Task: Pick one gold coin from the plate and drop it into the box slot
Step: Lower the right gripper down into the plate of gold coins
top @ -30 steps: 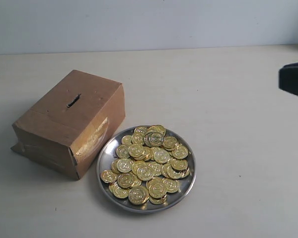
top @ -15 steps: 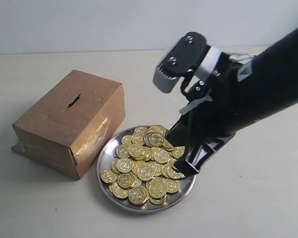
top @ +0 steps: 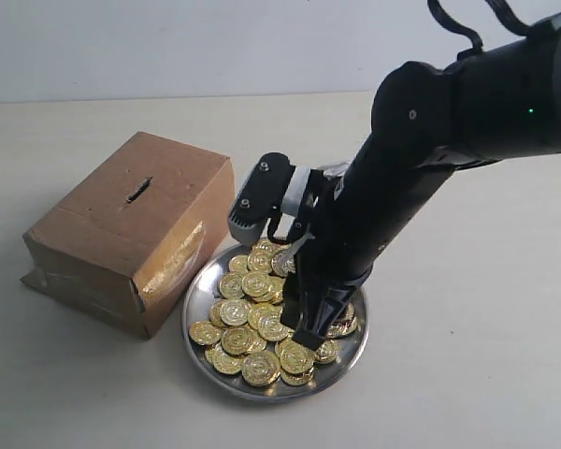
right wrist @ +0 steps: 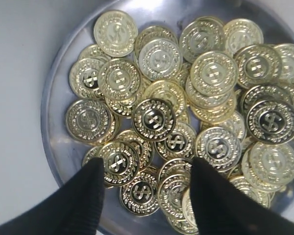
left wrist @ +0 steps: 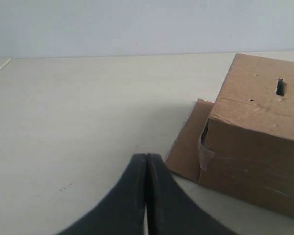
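A silver plate (top: 198,297) heaped with gold coins (top: 246,310) stands just right of the brown cardboard box (top: 103,253). The dark slot (top: 138,190) is cut in the box's top panel. My right gripper (top: 308,339) points down into the plate's right half, tips a little above the coins. In the right wrist view it (right wrist: 147,169) is open, its black fingers (right wrist: 90,188) straddling a few overlapping gold coins (right wrist: 138,192) near the plate rim (right wrist: 56,122); nothing is gripped. My left gripper (left wrist: 146,157) is shut and empty, well above the table beside the box (left wrist: 255,147), with the slot (left wrist: 280,87) in sight.
A loose cardboard flap (left wrist: 185,149) sticks out flat from the box's base on the table. The right arm's bulky black body (top: 449,122) spans the air over the table's right side. Pale bare tabletop (top: 467,374) surrounds box and plate.
The right arm came in from the right edge, swung over the plate and moved left and down until its fingers were a little above the coins. Box, plate and coins have not shifted.
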Controlling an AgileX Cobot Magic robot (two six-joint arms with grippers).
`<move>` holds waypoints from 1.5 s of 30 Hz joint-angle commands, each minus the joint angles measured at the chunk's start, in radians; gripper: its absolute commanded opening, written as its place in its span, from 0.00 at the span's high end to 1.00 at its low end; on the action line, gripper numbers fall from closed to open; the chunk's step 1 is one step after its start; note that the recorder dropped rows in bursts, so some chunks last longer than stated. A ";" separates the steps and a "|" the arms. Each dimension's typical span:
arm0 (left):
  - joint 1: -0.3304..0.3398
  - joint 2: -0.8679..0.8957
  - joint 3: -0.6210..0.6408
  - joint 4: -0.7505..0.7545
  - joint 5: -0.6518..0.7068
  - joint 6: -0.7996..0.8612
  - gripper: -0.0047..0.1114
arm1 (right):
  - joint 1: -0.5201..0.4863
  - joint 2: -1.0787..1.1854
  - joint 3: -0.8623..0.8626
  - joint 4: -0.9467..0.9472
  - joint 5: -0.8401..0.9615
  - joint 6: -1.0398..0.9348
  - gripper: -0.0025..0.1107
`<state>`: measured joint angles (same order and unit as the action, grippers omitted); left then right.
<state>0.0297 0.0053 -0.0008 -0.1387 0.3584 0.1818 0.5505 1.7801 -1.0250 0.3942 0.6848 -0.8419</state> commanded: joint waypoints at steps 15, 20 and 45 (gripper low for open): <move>0.000 -0.005 0.001 -0.007 -0.011 -0.002 0.96 | 0.088 0.069 -0.061 -0.154 -0.131 0.099 0.52; 0.000 -0.005 0.001 -0.007 -0.010 -0.002 0.96 | 0.088 0.100 -0.092 -0.154 -0.114 0.133 0.52; 0.000 -0.005 0.001 -0.007 -0.010 -0.002 0.96 | 0.088 0.175 -0.092 -0.162 -0.119 0.135 0.52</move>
<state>0.0297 0.0053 -0.0008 -0.1387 0.3584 0.1818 0.6392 1.9540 -1.1088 0.2366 0.5886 -0.7131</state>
